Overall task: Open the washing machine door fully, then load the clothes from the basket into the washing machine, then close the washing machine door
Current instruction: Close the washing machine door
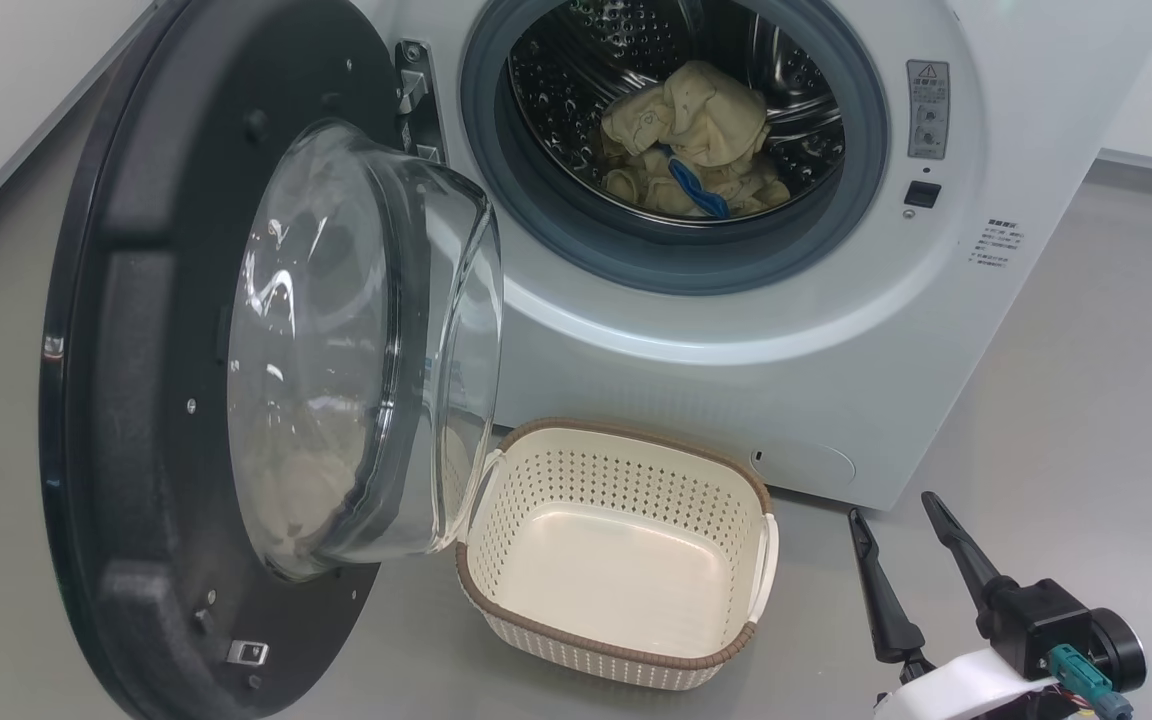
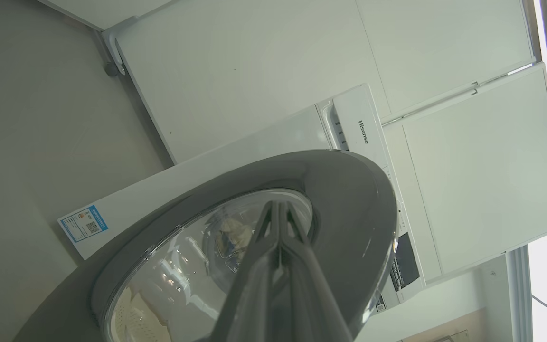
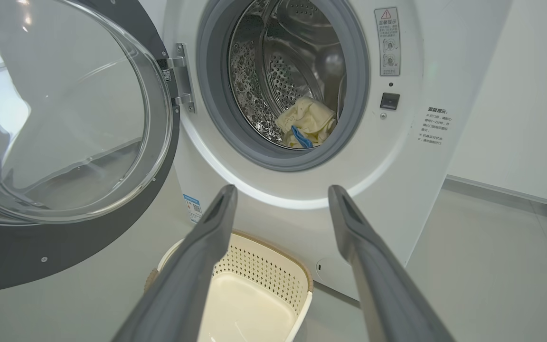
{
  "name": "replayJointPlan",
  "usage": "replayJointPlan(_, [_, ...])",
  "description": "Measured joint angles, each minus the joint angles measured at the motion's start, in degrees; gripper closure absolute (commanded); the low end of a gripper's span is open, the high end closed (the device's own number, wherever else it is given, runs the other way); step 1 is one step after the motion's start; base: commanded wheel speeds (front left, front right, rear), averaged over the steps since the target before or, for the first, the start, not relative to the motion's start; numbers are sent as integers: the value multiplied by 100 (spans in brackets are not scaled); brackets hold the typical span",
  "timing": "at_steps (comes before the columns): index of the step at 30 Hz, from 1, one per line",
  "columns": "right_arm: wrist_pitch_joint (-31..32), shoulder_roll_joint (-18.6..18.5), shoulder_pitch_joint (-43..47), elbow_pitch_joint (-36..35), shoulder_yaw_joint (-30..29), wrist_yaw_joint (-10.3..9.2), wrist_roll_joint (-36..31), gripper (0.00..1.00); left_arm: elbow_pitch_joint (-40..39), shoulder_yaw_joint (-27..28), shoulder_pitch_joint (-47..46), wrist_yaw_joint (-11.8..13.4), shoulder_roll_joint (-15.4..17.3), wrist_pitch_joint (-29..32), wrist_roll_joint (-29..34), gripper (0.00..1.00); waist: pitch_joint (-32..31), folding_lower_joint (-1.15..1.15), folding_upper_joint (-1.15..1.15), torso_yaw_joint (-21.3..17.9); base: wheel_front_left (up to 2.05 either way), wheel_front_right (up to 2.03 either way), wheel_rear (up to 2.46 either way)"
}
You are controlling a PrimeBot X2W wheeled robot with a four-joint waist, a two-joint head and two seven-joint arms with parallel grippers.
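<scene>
Spread wide at near right, right gripper [image 1: 893, 506] beside empty cream perforated plastic basket [image 1: 626, 662]; pale-yellow fabric clothes [image 1: 696, 140] inside big white washing machine [image 1: 736, 380]. Left gripper [image 2: 279, 206] pressed together at glossy black round door [image 2: 349, 199]: push steadily near free rim, away from hinge, until latched.

Hisense brand name showing on the washing machine's [image 2: 254, 147] white drawer front [image 2: 356, 123], warning-triangle sticker [image 1: 927, 108] sitting upper right on its front, Chinese print [image 1: 994, 243] running below it, blue QR-code label [image 2: 84, 223] sticking lower left, its print reading too small.
</scene>
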Motion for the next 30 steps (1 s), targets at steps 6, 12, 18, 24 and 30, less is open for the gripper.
replayJointPlan(6, [-1,2,0,1,1,0,0,0,-38,45,27,0,-96,-49,86,100,-14,0,0,-10,0,0,0])
replayJointPlan(12, [-15,4,0,1,3,0,0,0,-71,42,107,0,-196,-49,100,100,-24,0,0,-33,0,0,0])
replayJointPlan(18, [-16,3,0,26,1,0,0,0,-92,45,120,0,-296,-49,102,100,-51,0,0,-49,0,0,0])
replayJointPlan(24, [-16,4,0,33,2,0,0,0,-109,36,127,0,-338,-48,102,100,-92,0,0,-48,0,0,0])
replayJointPlan(30, [-16,5,1,51,9,0,0,0,-112,35,133,-1,-350,-24,103,100,-120,0,0,-40,0,0,0])
